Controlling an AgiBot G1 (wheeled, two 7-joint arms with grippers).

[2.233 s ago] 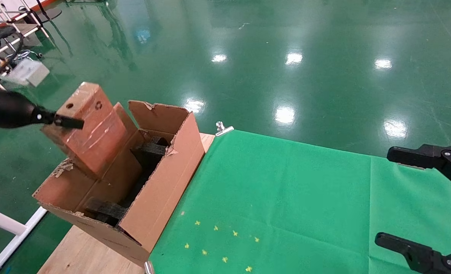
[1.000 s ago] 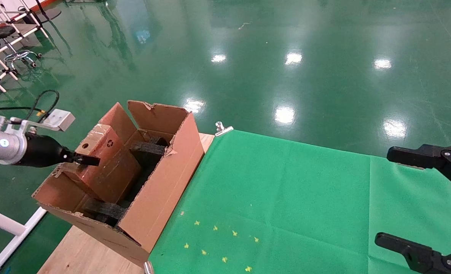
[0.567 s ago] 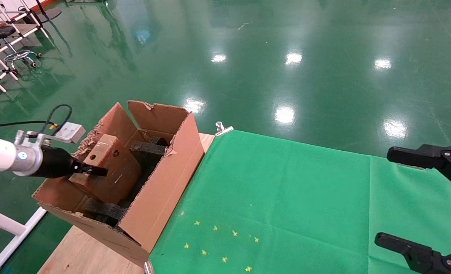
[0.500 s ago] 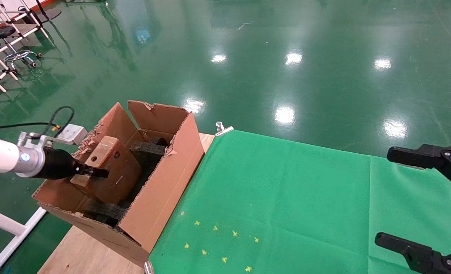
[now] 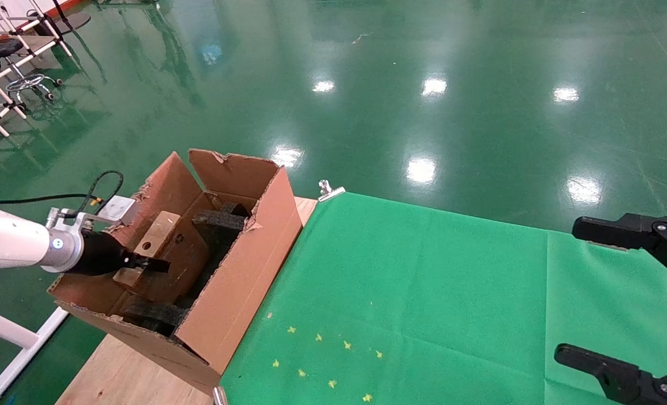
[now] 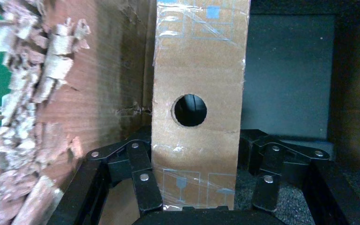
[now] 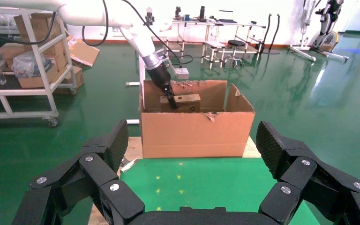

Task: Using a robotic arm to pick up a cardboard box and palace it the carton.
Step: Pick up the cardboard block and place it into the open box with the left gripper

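Sitting fully inside the carton (image 5: 237, 281), the cardboard box (image 5: 161, 247) is leaning against the ragged left wall, its holed face turned up toward the robotic arm (image 5: 7, 253). That arm's left gripper (image 6: 199, 187) is clamping the box by its two broad sides, fingers (image 6: 143, 180) pressing in. Black foam blocks (image 5: 220, 219) are lining the carton's floor. Hovering over the green cloth (image 5: 423, 292) at the near right, the right gripper (image 7: 194, 154) is holding its fingers wide apart.
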